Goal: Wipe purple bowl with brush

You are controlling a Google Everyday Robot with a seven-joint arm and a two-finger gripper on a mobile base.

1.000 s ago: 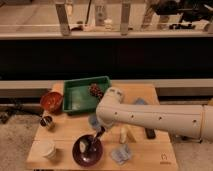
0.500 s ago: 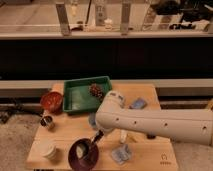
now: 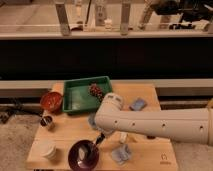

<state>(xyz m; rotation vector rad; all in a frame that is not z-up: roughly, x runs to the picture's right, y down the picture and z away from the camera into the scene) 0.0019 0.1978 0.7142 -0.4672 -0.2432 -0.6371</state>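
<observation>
The purple bowl [image 3: 76, 159] sits at the front of the wooden table [image 3: 65, 135], left of centre. The brush [image 3: 93, 146] slants down into it, with its dark handle rising to the right and its whitish head inside the bowl against the inner surface. My gripper [image 3: 101, 136] hangs just above the bowl's right rim at the end of the white arm and is shut on the brush handle. The arm reaches in from the right and hides part of the table behind it.
A green tray [image 3: 75, 102] at the back holds a brown knobbly object [image 3: 96, 91]. To its left is a red-brown bowl [image 3: 51, 101], with a small dark cup [image 3: 47, 122] below it. A white cup [image 3: 48, 150] stands front left. Blue-grey pads [image 3: 138, 104] [image 3: 121, 153] lie to the right.
The arm has moved a little at about the same height, keeping the brush head in the bowl. The bowl has shifted slightly left and toward the front edge.
</observation>
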